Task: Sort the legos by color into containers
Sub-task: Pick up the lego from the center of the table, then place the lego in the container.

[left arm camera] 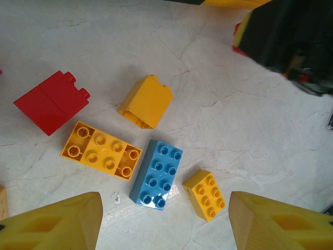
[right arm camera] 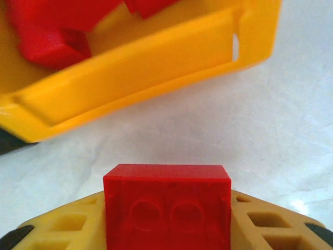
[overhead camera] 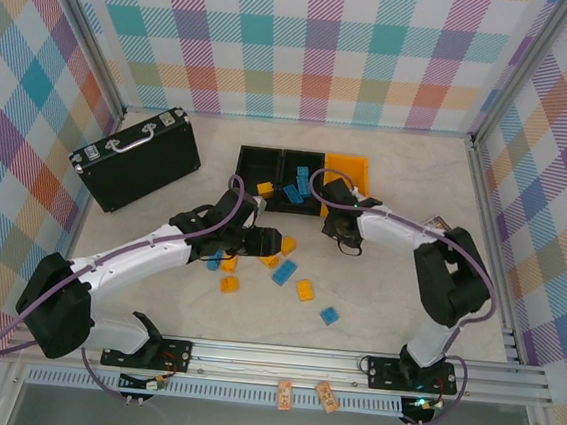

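Red brick [right arm camera: 166,205]: seated between the fingers of the right pincer [right arm camera: 167,223], clamped on both flanks and held just short of the orange bin [right arm camera: 135,88].

Key relation: the bin lies straight ahead of the brick and near it. Its near wall runs across the wrist view, tilted up to the right. Judged next move is a short carry forward over that wall, then release. The right arm is the nearer one to this bin.

Inside the bin are red pieces [right arm camera: 47,31]: at least two, too blurred for a firm count.

Left pincer [left arm camera: 165,221]: jaws apart, empty, above loose bricks on the bench [left arm camera: 244,109]. Count there:
- blue bricks [left arm camera: 156,174]: 3
- yellow bricks [left arm camera: 100,151]: 5
- red block [left arm camera: 51,101]: 1

Bins: 3 in a row, made up of 2 black bins [overhead camera: 256,165] and the 1 orange.
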Robot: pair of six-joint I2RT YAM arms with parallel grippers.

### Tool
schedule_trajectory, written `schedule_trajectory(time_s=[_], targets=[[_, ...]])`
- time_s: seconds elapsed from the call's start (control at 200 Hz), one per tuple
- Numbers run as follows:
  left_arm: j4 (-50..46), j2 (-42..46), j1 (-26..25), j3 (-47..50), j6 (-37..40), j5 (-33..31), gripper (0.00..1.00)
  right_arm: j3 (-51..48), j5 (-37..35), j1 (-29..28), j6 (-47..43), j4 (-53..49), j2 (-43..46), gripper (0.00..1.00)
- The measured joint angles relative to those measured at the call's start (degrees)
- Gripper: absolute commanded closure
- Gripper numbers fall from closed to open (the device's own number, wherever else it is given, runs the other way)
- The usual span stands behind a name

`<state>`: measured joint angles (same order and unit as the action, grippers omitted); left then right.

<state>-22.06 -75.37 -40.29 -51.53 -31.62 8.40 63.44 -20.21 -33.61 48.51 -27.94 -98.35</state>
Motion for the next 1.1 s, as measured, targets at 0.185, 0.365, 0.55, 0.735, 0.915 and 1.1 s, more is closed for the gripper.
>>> schedule_trajectory(time_s=[0.185, 0.365, 0.55, 0.735, 0.915, 1.1], targets=[[1.6, -2.9, 0.0, 0.0, 0.0, 0.5, 0.35, 2.7, 2.5, 2.0, -3.8, -3.0, 5.2, 0.61], [3.0, -3.8, 0.0, -0.1, 0.0, 0.8, 0.35, 9.8, 5.4, 5.6, -7.0, -5.1, 3.8, 0.6], [4.3, -3.8, -0.1, -0.8, 0.0, 0.7, 0.35, 19.6, 8.5, 8.8, -9.2, -6.7, -3.5, 0.59], [4.3, -3.6, -0.1, -0.8, 0.0, 0.1, 0.35, 29.3, 11.1, 11.0, -10.7, -9.2, -12.6, 0.59], [4.2, -2.6, -0.1, -0.8, -0.1, -0.6, 0.35, 37.6, 13.1, 12.3, -11.8, -11.8, -20.3, 0.58], [4.1, -2.2, -0.2, -0.8, -0.3, -1.2, 0.35, 43.8, 14.0, 13.5, -12.2, -14.3, -26.1, 0.57]])
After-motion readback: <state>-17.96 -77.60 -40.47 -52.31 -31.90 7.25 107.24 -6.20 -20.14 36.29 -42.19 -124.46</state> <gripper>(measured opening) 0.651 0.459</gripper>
